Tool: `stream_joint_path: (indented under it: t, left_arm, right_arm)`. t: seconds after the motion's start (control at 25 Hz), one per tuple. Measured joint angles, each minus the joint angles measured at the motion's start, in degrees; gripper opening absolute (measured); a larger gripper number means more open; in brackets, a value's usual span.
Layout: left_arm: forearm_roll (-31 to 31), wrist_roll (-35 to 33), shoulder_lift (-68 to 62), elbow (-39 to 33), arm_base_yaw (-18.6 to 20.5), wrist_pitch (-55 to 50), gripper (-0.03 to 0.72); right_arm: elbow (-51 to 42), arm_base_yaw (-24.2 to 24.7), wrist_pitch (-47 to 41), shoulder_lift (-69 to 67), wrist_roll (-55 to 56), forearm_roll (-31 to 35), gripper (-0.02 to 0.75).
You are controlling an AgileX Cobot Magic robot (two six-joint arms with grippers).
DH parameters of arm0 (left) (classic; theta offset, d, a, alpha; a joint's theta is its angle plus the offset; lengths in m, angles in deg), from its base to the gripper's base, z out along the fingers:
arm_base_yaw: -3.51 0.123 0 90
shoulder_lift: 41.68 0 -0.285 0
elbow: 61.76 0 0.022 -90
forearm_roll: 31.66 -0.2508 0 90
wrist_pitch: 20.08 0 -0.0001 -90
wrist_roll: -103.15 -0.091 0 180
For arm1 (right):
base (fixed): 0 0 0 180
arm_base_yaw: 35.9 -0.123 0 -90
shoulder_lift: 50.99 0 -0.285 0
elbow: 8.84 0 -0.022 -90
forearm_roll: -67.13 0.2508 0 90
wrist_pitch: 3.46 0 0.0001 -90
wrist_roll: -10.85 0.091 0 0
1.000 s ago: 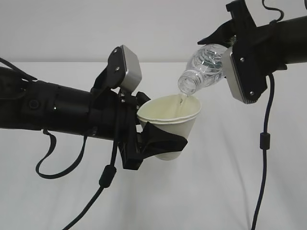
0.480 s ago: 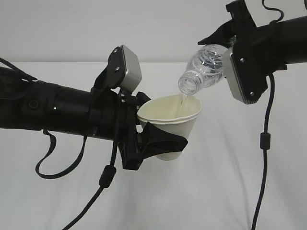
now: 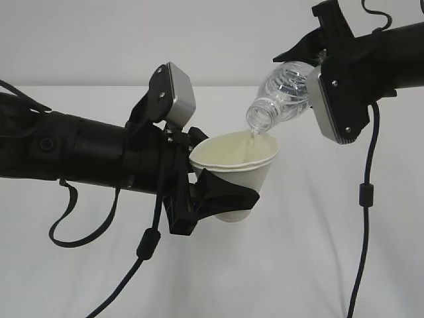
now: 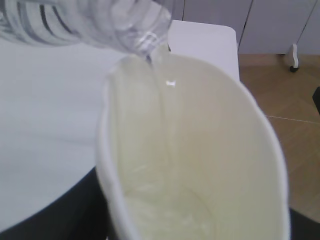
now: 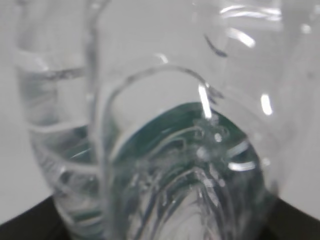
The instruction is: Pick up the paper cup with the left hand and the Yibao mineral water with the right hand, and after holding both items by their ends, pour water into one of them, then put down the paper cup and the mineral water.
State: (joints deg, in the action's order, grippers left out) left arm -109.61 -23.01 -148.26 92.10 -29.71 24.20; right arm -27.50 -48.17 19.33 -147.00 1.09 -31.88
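The left hand [image 3: 215,195] is closed around the lower body of the paper cup [image 3: 235,173], holding it up off the white table [image 3: 298,265] with its mouth tilted up toward the right. Just above and beyond the cup's far rim, the right hand [image 3: 317,56] grips the Yibao mineral water [image 3: 281,95] by its base, neck tipped down; a thin stream of water [image 4: 162,97] runs into the cup's cream interior.

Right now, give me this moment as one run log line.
phase: pouring | left gripper: shut on paper cup, held above table | right gripper: shut on Yibao mineral water, mouth tilted over cup rim | water stream entering cup
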Motion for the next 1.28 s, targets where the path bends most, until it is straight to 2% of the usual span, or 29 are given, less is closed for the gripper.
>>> stream_joint_path:
  t: [0.76, 0.92, 1.28]
  left_arm:
    - [0.0, 0.0, 0.0, 0.0, 0.0, 0.0, 0.421]
    - [0.0, 0.0, 0.0, 0.0, -1.38, 0.07, 0.421]
    - [0.0, 0.0, 0.0, 0.0, -1.49, -0.03, 0.421]
  right_arm:
    - [0.0, 0.0, 0.0, 0.0, 0.0, -0.29, 0.462]
    - [0.0, 0.0, 0.0, 0.0, 0.0, -0.42, 0.462]
    - [0.0, 0.0, 0.0, 0.0, 0.0, -0.42, 0.462]
